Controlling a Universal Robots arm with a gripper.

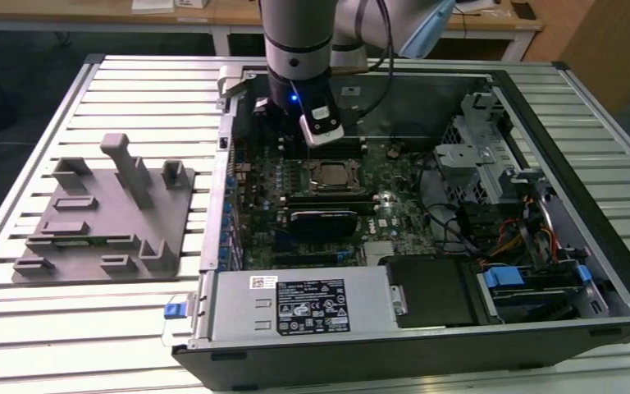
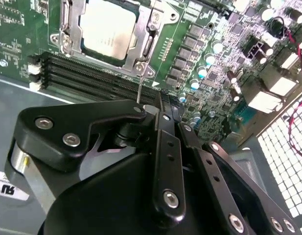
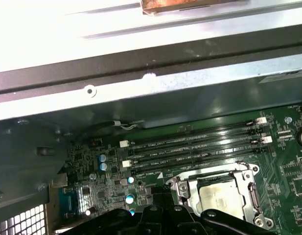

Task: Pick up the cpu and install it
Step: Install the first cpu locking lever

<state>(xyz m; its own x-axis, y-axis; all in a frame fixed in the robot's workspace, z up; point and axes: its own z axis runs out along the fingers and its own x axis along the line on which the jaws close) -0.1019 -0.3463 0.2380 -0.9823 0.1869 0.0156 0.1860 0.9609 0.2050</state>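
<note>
CPU (image 2: pixel 107 28) seated in motherboard socket (image 2: pixel 147 36); claw (image 2: pixel 163 100) just beside it by memory slots (image 2: pixel 92 73), jaws closed, empty

The cpu (image 2: pixel 107 29) shows a pale, satin metal top inside a bright steel socket frame (image 2: pixel 72 19) on a glossy green circuit board (image 2: pixel 18 29). The gripper (image 2: pixel 168 115) is black with a dull sheen. The fixture (image 1: pixel 102 222) is matt grey plastic — the table (image 1: pixel 107 82) ribbed bare metal.
</note>
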